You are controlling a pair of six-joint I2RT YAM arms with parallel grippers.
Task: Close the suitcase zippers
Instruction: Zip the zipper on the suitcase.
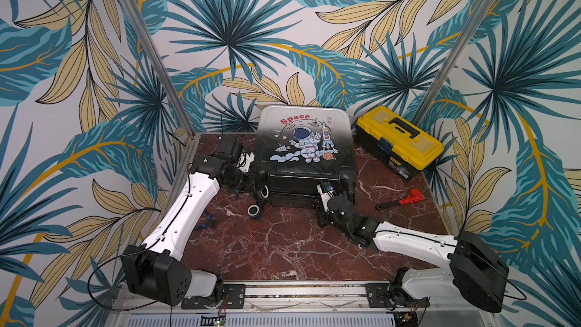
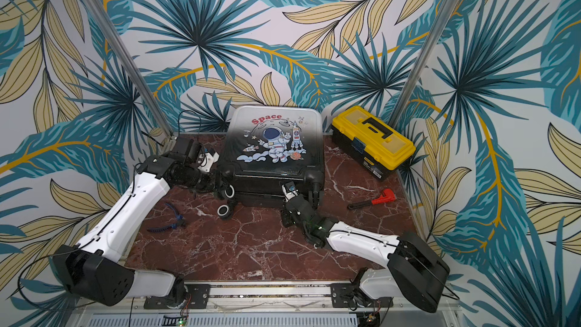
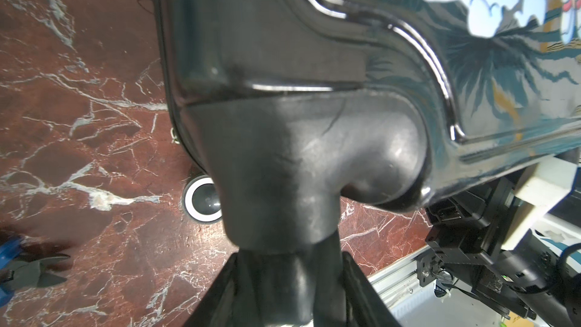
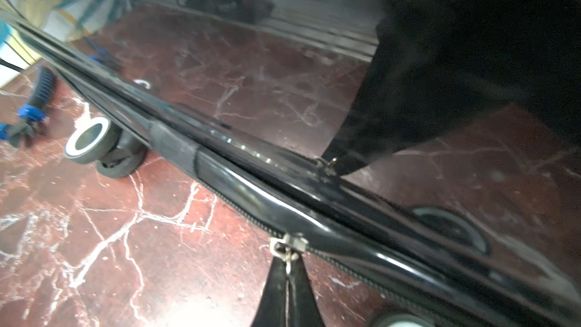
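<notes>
We log marble table [image 1: 283, 246] carrying suitcase [image 1: 303, 143] at back centre, print up | our left gripper [image 3: 289, 265] clasps its corner wheel mount [image 3: 283, 168] | our right gripper [image 4: 287, 267] pinches zipper pull [image 4: 286, 254] on near seam

**Left wrist view.** The left fingers [image 3: 217, 297] are cut off by the picture's edge. Only their tips show, one on either side of the suitcase's [image 3: 283, 42] corner post. Beyond the post a wheel [image 3: 201, 199] is half hidden. Blue pliers [image 3: 19, 275], well aside of the fingers, are cropped.

**Right wrist view.** The right fingers [image 4: 272, 297] are likewise cropped. The zipper track [image 4: 245, 212] blurs away from them. A dark shape [image 4: 456, 58] beyond the seam is too blurred to identify. A second wheel [image 4: 402, 320] just beside the fingers is cut off.

**Both top views.** Both pairs of fingertips are hidden against the suitcase, and the zipper track is too small to tell. In a top view the left arm [image 1: 185, 209] hides most of the pliers [image 1: 206, 221].
</notes>
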